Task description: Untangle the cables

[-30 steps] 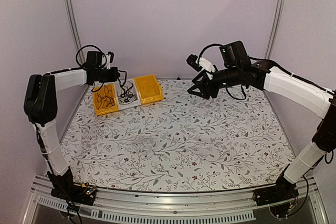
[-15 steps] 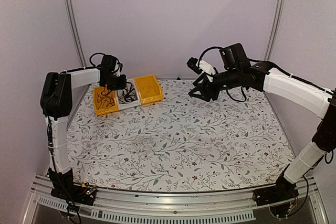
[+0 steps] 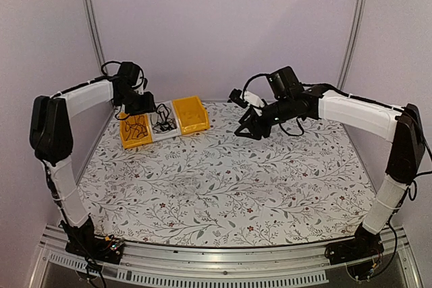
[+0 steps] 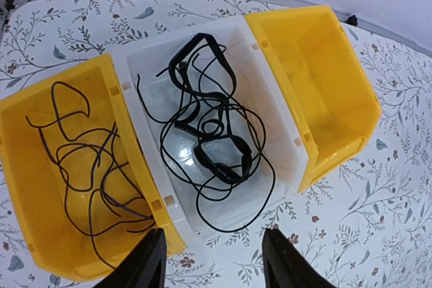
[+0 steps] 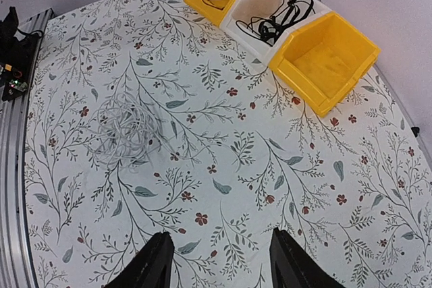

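Holds left jaws apart, black cables [image 4: 214, 160] in white bin [image 4: 278, 119] just ahead; right jaws apart too, white cable tangle [image 5: 125, 133] ahead-left on worktop [image 5: 304, 187].

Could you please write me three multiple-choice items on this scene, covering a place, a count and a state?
1. Where does the white cable tangle lie?
A) inside a bin
B) on the table
C) hanging off the table edge

2. How many bins hold black cables?
A) one
B) two
C) three

3. How is the left gripper?
A) shut on a cable
B) shut on a bin's rim
C) open, holding nothing

Answers:
1 B: it lies on the patterned cloth, apart from the bins.
2 B: the left yellow bin and the white bin hold them, while the right yellow bin holds none.
3 C: its fingers stand apart above the bins with nothing between them.
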Controlling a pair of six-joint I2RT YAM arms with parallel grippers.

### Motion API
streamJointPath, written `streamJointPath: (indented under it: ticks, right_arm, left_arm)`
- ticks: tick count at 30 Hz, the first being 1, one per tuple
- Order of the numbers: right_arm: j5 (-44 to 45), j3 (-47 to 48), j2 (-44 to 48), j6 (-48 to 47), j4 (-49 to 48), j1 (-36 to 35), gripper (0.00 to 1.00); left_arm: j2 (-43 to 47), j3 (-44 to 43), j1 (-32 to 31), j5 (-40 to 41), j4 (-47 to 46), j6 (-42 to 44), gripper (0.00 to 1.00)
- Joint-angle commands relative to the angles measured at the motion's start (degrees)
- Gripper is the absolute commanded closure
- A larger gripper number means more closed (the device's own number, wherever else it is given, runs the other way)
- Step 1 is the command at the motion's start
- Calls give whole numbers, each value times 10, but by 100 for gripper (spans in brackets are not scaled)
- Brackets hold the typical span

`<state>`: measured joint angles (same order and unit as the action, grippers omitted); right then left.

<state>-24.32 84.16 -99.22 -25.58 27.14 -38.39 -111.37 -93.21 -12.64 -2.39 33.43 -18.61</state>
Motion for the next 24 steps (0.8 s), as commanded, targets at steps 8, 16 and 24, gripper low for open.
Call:
streamJointPath:
  ticks: [8, 16, 24]
  right_arm:
    - [-112, 109, -139, -45, 24, -26, 60]
    - [-185, 170, -248, -85, 89, -74, 50]
    - [-180, 216, -325, -47, 85, -100, 45]
  left_arm:
    - [252, 271, -112, -118, -106, 84, 48]
    - [344, 405, -145, -176, -135, -16, 51]
    - [404, 416, -146, -123, -101, -36, 50]
